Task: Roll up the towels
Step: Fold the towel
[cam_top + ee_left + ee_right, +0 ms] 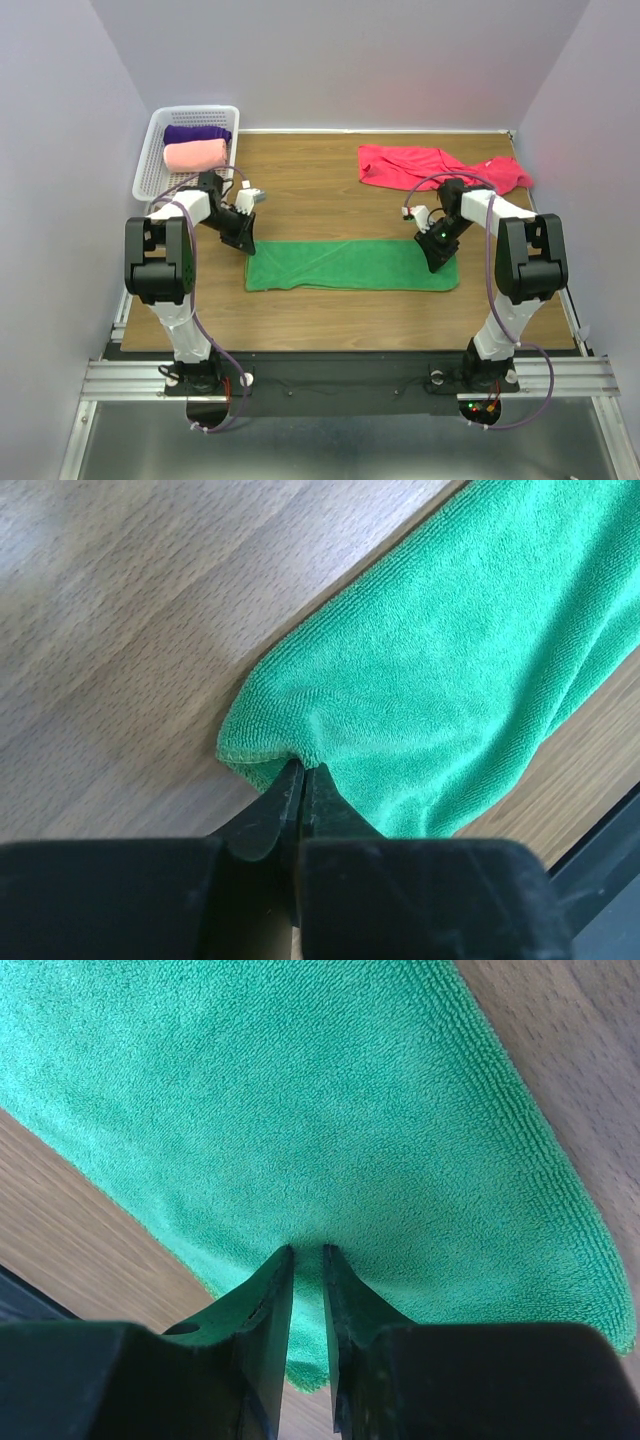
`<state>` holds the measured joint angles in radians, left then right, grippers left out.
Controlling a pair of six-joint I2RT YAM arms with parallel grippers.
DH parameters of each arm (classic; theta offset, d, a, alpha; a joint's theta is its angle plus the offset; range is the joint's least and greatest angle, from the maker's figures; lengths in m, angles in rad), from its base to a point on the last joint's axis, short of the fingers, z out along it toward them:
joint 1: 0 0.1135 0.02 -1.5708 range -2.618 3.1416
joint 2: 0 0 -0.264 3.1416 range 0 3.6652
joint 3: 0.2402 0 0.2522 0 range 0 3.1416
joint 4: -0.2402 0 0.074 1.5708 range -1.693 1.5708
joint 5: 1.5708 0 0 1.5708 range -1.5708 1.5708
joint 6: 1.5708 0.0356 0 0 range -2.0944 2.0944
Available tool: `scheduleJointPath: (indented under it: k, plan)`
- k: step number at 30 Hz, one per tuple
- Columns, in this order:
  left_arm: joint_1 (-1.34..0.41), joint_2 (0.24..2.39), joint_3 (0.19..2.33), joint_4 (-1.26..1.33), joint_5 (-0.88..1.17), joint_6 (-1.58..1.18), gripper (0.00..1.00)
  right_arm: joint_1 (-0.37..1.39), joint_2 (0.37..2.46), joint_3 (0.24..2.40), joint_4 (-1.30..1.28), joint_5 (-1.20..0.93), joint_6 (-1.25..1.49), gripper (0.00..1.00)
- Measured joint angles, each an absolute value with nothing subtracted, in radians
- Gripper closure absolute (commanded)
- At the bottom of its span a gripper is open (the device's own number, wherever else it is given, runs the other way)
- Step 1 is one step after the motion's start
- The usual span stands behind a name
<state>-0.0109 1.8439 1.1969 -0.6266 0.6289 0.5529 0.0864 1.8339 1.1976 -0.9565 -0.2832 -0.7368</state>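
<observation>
Grip first: left gripper is pinched tight, jaws together w/ the hem of the green towel caught at their tips, just beside a corner of its left end. Right gripper shows only a thin slit between its jaws, w/ cloth puckering up into it, so it looks closed on the same towel near its right end. Towel lies flat as a long strip across the middle of the surface, parallel to the near edge. Further out: crimson towel lies crumpled at far right, not rolled. Salmon-pink towel & purple towel sit rolled in the white basket at far left.

Step in hand, IMO: start of the roll on the green one, both ends secured. To do it well:
- hold the strip taut & straight btwn the two grips so no wrinkles get rolled in
- pick one end as the core & turn it over tight, low to the surface
- keep the long edges aligned so the roll doesn't cone
- left grip has only a sliver of hem, so lift gently, & re-grip deeper if cloth slides
</observation>
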Motion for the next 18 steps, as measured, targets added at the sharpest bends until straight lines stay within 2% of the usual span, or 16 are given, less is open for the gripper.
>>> scheduleJointPath:
  k: [18]
  plan:
    - [0.066, 1.844, 1.246, -0.619, 0.616, 0.535, 1.00, 0.093, 1.835, 1.195, -0.941, -0.260, -0.744, 0.76]
